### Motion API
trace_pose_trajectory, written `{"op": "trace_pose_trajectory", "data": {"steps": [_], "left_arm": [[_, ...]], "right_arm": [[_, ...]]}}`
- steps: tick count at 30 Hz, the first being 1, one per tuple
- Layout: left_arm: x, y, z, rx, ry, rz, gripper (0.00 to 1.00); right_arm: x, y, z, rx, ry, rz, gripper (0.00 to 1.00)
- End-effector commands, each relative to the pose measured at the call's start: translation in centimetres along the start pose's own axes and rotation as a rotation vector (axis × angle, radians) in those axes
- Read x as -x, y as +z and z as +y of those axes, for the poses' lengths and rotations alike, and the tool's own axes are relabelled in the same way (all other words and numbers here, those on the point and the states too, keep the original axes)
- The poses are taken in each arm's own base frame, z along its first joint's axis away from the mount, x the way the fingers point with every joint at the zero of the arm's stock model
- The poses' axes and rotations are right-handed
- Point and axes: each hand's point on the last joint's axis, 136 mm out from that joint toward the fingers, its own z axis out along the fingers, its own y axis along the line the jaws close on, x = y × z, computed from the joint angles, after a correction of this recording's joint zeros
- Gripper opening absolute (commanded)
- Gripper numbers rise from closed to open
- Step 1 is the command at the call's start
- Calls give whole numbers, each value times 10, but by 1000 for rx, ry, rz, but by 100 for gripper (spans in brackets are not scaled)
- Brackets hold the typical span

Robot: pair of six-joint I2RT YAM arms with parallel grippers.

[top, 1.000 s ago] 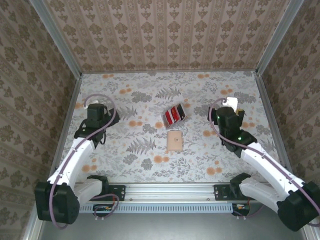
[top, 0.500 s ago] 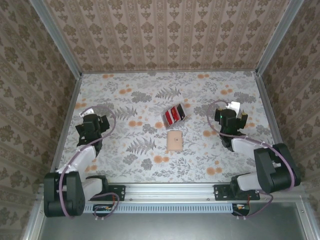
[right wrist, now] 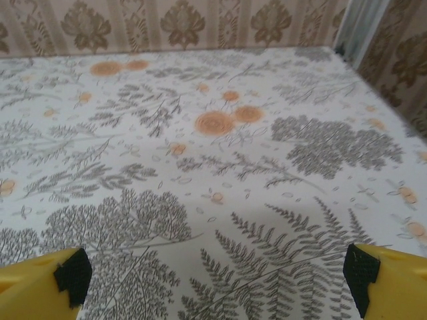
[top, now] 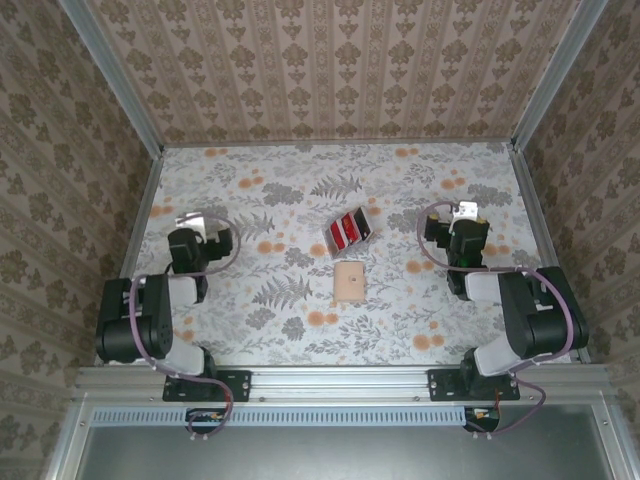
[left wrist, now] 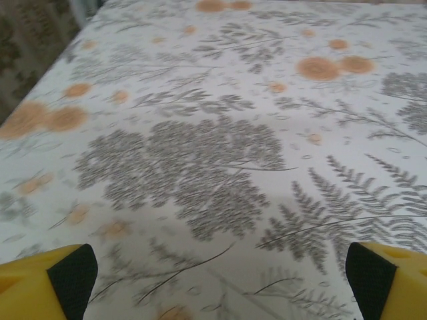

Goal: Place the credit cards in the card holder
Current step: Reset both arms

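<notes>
While both arms sit folded back near their bases, the left tool (left wrist: 215,275) & right tool (right wrist: 217,273) each stand fully released, yellow fingers w/ black pads (left wrist: 72,272) spread wide at the bottom corners of the wrist views, over the floral bench (top: 300,180). Credit cards (top: 347,229), a small overlapped stack, mostly red, lie tilted approx mid-bench, w/ the card holder (top: 349,282) flat, tan side up, just nearer the arms, close to the stack but apart from it. Both items sit btwn the two tools, well apart from each.
</notes>
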Motion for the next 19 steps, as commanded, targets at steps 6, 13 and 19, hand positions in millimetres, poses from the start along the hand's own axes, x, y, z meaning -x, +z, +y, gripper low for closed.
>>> {"op": "trace_pose_trajectory", "data": {"steps": [6, 13, 19], "left_arm": [[19, 4, -18, -56, 97, -74, 100], [19, 4, -19, -47, 107, -73, 100], [20, 5, -19, -37, 111, -74, 100]], "right_arm": [[2, -1, 13, 92, 7, -24, 100], [2, -1, 13, 92, 7, -25, 100], [1, -1, 13, 92, 7, -24, 100]]}}
